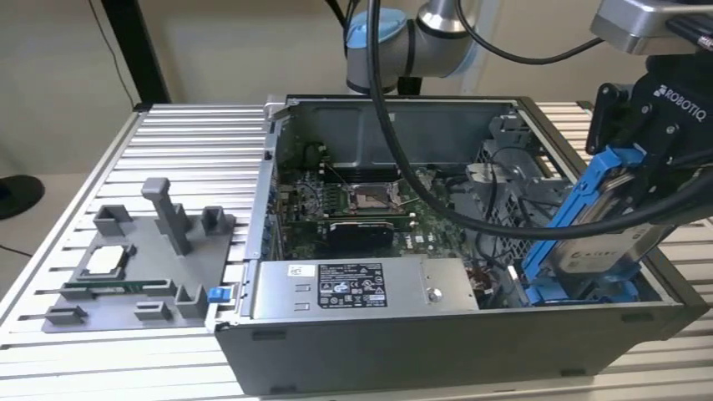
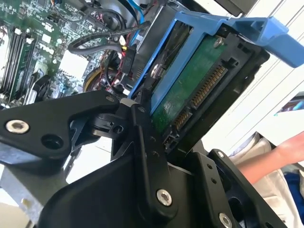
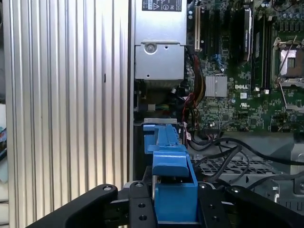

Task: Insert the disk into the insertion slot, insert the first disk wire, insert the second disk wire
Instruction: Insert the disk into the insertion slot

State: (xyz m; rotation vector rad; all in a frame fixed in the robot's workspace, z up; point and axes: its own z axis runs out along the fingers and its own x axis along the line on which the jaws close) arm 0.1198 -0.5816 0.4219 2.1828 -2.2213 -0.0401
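My gripper (image 1: pixel 640 138) is shut on the upper end of the disk (image 1: pixel 603 244), a silver-grey drive with a white label in a bright blue frame. The disk hangs tilted, its lower end down in the insertion slot (image 1: pixel 579 292) at the front corner of the case on the exterior view's right, where blue plastic pieces show. In the second wrist view the disk's green board and connector (image 2: pixel 190 92) face the camera between the black fingers (image 2: pixel 147 142). In the first wrist view the blue frame (image 3: pixel 168 156) sits clamped in the gripper (image 3: pixel 173 206).
The open computer case (image 1: pixel 446 351) holds a motherboard (image 1: pixel 356 200), a silver labelled power-supply box (image 1: pixel 356 286), a perforated cage (image 1: pixel 507 196) and thick black cables (image 1: pixel 446 213). A grey fixture tray (image 1: pixel 134 259) lies at the exterior view's left. A person's arm (image 2: pixel 280 156) is nearby.
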